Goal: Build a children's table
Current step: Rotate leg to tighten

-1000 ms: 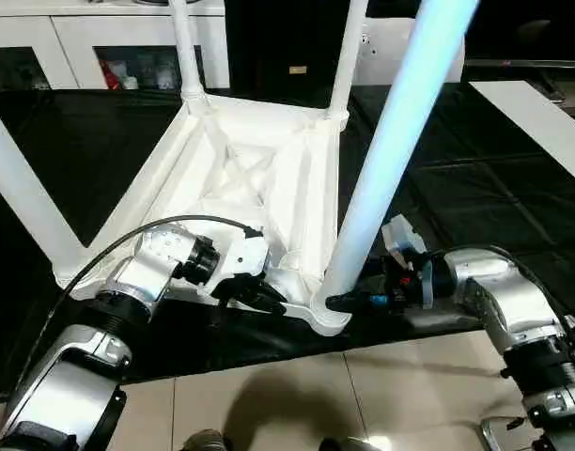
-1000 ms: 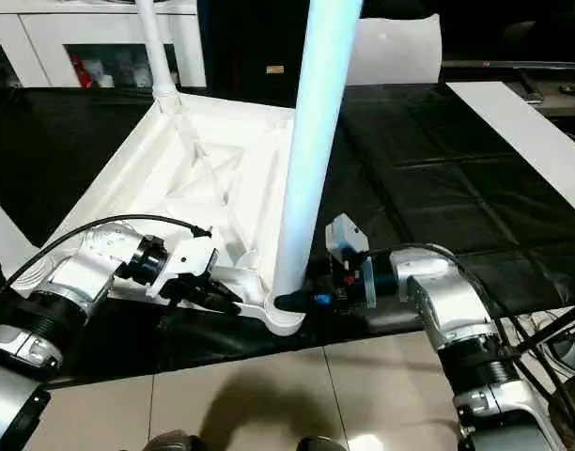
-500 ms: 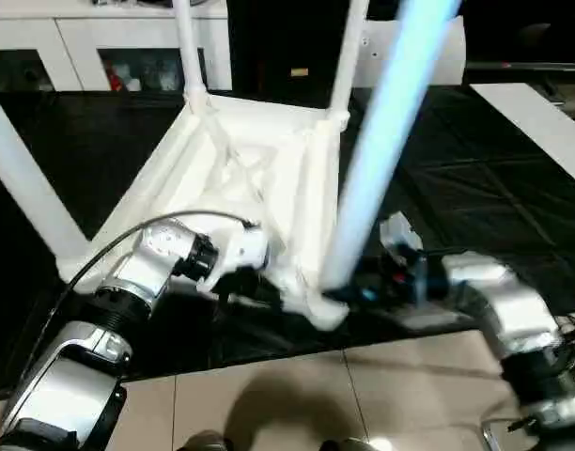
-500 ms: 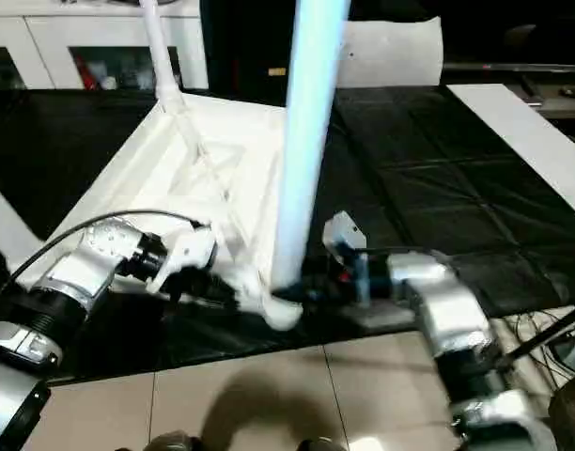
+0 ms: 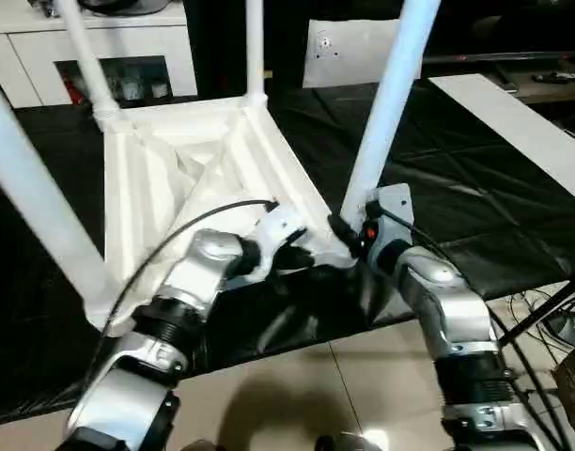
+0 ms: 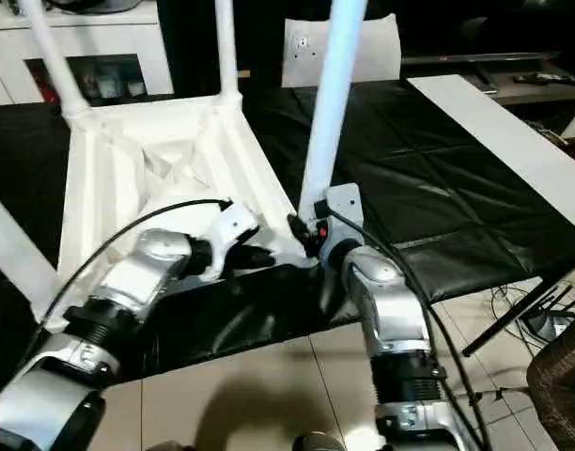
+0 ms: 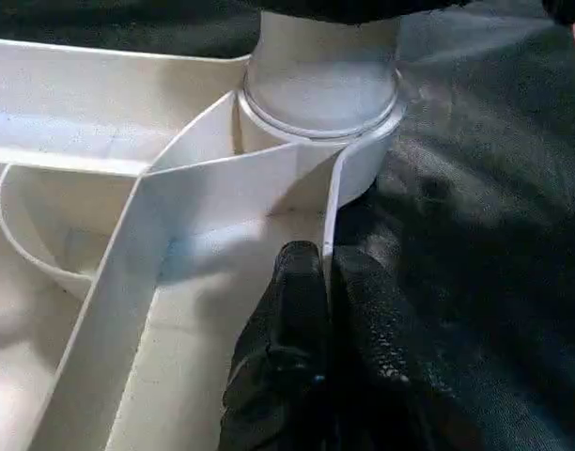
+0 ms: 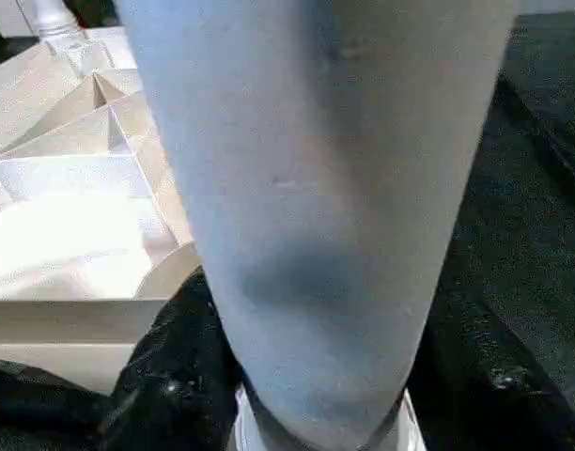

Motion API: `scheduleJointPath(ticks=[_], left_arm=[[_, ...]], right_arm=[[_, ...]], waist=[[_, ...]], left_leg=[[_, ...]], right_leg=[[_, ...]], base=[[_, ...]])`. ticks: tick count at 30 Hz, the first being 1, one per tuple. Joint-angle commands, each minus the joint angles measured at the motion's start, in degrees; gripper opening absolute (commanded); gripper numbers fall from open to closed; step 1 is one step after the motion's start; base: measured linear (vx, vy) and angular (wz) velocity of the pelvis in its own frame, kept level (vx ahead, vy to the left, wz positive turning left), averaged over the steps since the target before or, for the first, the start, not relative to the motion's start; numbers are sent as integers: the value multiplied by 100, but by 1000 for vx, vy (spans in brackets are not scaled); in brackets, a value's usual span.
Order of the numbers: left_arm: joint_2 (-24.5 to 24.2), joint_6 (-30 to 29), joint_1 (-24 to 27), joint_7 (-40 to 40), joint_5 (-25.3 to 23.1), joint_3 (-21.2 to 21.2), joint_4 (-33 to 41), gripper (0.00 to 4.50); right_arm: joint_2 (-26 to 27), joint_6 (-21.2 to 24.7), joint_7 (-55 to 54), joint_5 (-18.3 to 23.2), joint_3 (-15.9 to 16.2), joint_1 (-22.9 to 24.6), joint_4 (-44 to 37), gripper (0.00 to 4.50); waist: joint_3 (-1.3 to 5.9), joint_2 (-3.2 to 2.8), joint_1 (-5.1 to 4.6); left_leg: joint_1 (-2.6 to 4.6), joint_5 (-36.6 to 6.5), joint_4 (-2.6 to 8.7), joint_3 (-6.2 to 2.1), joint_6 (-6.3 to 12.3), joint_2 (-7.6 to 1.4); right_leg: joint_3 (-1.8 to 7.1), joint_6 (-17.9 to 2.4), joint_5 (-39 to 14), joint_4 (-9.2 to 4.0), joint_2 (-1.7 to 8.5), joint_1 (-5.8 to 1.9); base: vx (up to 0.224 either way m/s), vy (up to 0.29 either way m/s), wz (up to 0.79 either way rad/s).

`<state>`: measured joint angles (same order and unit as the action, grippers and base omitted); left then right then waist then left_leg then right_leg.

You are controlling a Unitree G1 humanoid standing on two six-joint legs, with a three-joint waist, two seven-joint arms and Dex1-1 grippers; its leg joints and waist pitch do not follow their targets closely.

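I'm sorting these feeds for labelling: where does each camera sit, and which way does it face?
Head pair: looks down over both silver forearms at the upturned tabletop.
Left wrist: along the left gripper, pinching the tabletop's rim.
Right wrist: along the right gripper, clasping the near leg.
Shared: both wrist views show that leg's corner socket.

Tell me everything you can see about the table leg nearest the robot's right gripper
The leg is a long, smooth white tube, plastic by its look, standing nearly upright and leaning slightly as it rises out of the picture. Its foot sits in the round socket at the near corner of the upturned tabletop, which lies on a black cloth. The right gripper closes around the leg low down, just above the socket. The left gripper pinches the tabletop's rim beside that socket, not the leg itself.
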<state>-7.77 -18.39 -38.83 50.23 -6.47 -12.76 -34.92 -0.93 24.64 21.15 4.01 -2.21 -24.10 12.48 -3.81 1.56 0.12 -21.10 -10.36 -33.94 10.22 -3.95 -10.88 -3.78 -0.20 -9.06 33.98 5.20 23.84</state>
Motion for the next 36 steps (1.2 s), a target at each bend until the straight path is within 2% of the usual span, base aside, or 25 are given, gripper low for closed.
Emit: scheduleJointPath(ticks=[1, 3, 5, 6, 9, 11, 12, 13, 14, 15, 18, 22, 24, 26, 28, 32, 33, 34, 35, 36], left_arm=[[342, 218, -94, -524, 187, 63, 256, 0], [103, 478, 50, -171, 147, -46, 310, 0], [-21, 678, 118, 35, 159, -73, 340, 0], [-85, 712, 145, 158, 186, -71, 352, 0], [-453, 1151, 255, 892, 279, -191, 415, 0], [-453, 1151, 255, 892, 279, -191, 415, 0], [-751, 1467, 303, 1384, 323, -305, 446, 0], [-875, 1542, 304, 1571, 333, -341, 438, 0], [-931, 1571, 301, 1655, 341, -350, 430, 0], [-1085, 1663, 275, 1938, 372, -370, 382, 0], [-1240, 1772, 247, 2295, 418, -400, 340, 0], [-1419, 1924, 230, 2848, 515, -478, 339, 0], [-1535, 2039, 224, 3212, 599, -537, 335, 0], [-1535, 2039, 224, 3212, 599, -537, 335, 0], [-1723, 2122, 202, 3776, 732, -651, 355, 0], [-1789, 2220, 168, 3897, 703, -703, 321, 0], [-1789, 2220, 168, 3897, 703, -703, 321, 0], [-1802, 2270, 142, 3931, 685, -712, 283, 0], [-1802, 2270, 142, 3931, 685, -712, 283, 0], [-1816, 2329, 96, 4040, 677, -743, 244, 0]], right_arm=[[548, 78, 688, 492, 715, 109, -76, 267], [283, -86, 1115, 585, 674, 200, -200, 295], [125, -179, 1294, 588, 678, 236, -237, 305], [8, -245, 1420, 597, 672, 245, -244, 314], [-485, -631, 2058, 645, 658, 230, -228, 350], [-485, -631, 2058, 645, 658, 230, -228, 359], [-805, -767, 2567, 759, 567, 185, -152, 368], [-954, -823, 2809, 799, 537, 157, -98, 393], [-1025, -835, 2926, 815, 532, 143, -75, 393], [-1287, -889, 3365, 862, 550, 106, -15, 393], [-1584, -939, 3917, 931, 584, 58, 64, 393], [-1897, -965, 4575, 1066, 663, -23, 201, 393], [-2073, -937, 4968, 1149, 740, -86, 287, 393], [-2073, -937, 4968, 1149, 740, -86, 287, 393], [-2295, -891, 5546, 1220, 923, -240, 473, 367], [-2336, -902, 5704, 1202, 1010, -283, 538, 341], [-2336, -902, 5704, 1202, 1010, -283, 538, 322], [-2355, -983, 5771, 1140, 1071, -309, 612, 322], [-2355, -983, 5771, 1140, 1071, -309, 612, 309], [-2353, -1143, 5856, 1039, 1172, -334, 746, 298]], waist=[[394, 54, 12], [398, 47, 25], [408, 53, 34], [417, 58, 27], [404, 70, 50], [387, 59, 42], [377, 37, 64], [387, 38, 58], [386, 26, 61], [350, 0, 73], [341, 0, 106], [333, 11, 215], [328, 6, 237], [323, 9, 260], [315, 29, 298], [305, 27, 344], [307, 33, 349], [294, 59, 349], [293, 42, 345], [265, 61, 346]], left_leg=[[12, -1358, 425, -54, 238, -162], [-2, -1210, 417, -44, 330, -162], [1, -1141, 406, -37, 387, -162], [-19, -965, 400, -28, 459, -163], [-26, -873, 386, -19, 542, -157], [-25, -905, 398, -21, 552, -169], [-18, -969, 401, -34, 514, -166], [-10, -962, 398, -29, 504, -181], [8, -954, 398, -25, 512, -196], [19, -1025, 415, -30, 509, -203], [41, -1123, 415, -22, 501, -217], [68, -1133, 428, -18, 425, -231], [63, -1112, 430, -17, 411, -230], [64, -1125, 430, -10, 412, -239], [50, -1131, 431, -6, 414, -240], [64, -1121, 434, -1, 389, -258], [66, -1117, 440, -5, 364, -259], [59, -1130, 442, -1, 363, -257], [56, -1197, 452, -10, 331, -255], [62, -1291, 458, -7, 297, -263]], right_leg=[[228, -854, -2159, -487, 263, -263], [233, -988, -1778, -451, 263, -291], [238, -1026, -1637, -433, 265, -310], [237, -1109, -1393, -399, 266, -337], [235, -1141, -1386, -398, 271, -348], [237, -1133, -1439, -402, 268, -335], [232, -1119, -1590, -413, 273, -341], [240, -1167, -1464, -392, 268, -332], [246, -1219, -1363, -380, 267, -316], [239, -1287, -1300, -378, 246, -301], [244, -1418, -1242, -363, 256, -293], [254, -1472, -1200, -346, 272, -290], [248, -1495, -1141, -334, 276, -295], [250, -1489, -1184, -342, 283, -296], [240, -1485, -1294, -337, 283, -304], [244, -1481, -1286, -329, 288, -277], [242, -1475, -1287, -323, 285, -279], [244, -1470, -1305, -331, 285, -273], [241, -1458, -1416, -332, 291, -277], [247, -1426, -1539, -359, 303, -251]], base=[[0, 0, 0], [0, 0, 0], [0, 0, 0], [0, 0, 0], [0, 0, 0], [0, 0, 0], [0, 0, 0], [0, 0, 0], [0, 0, 0], [0, 0, 0], [0, 0, 0], [0, 0, 0], [0, 0, 0], [0, 0, 0], [0, 0, 0], [0, 0, 0], [0, 0, 0], [0, 0, 0], [0, 0, 0], [0, 0, 0]])
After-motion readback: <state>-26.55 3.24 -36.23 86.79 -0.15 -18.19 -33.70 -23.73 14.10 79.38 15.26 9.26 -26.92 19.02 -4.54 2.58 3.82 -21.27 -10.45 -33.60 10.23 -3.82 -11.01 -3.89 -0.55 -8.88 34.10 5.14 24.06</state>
